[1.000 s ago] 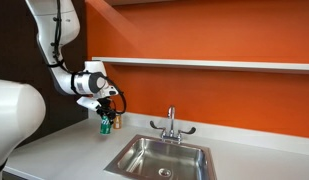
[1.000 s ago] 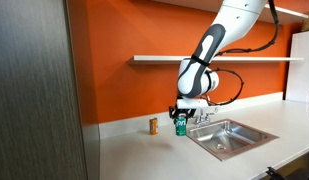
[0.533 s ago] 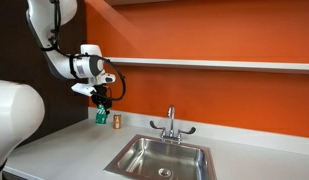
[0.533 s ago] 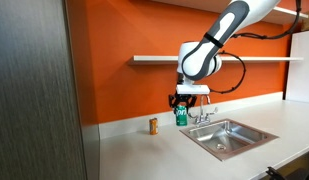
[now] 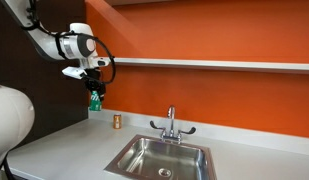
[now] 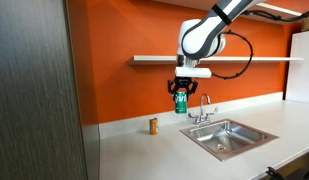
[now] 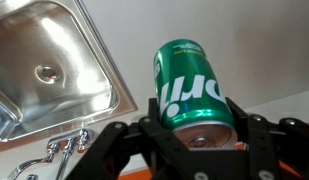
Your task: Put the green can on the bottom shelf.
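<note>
My gripper point(image 5: 94, 93) is shut on the green can point(image 5: 94, 101) and holds it in the air above the countertop, a little below the bottom shelf point(image 5: 214, 64). In an exterior view the gripper point(image 6: 179, 92) holds the can point(image 6: 180, 101) under the shelf point(image 6: 154, 59). In the wrist view the can point(image 7: 189, 85) fills the middle, clamped between the black jaws point(image 7: 194, 135).
A small brown-copper can point(image 5: 117, 121) stands on the grey countertop point(image 5: 74, 150) by the orange wall; it also shows in an exterior view point(image 6: 152, 125). A steel sink point(image 5: 159, 158) with faucet point(image 5: 171, 125) lies beside it. The sink also shows in the wrist view point(image 7: 49, 70).
The gripper has risen with the green can from just above the countertop to just under the shelf, moving away from the brown can.
</note>
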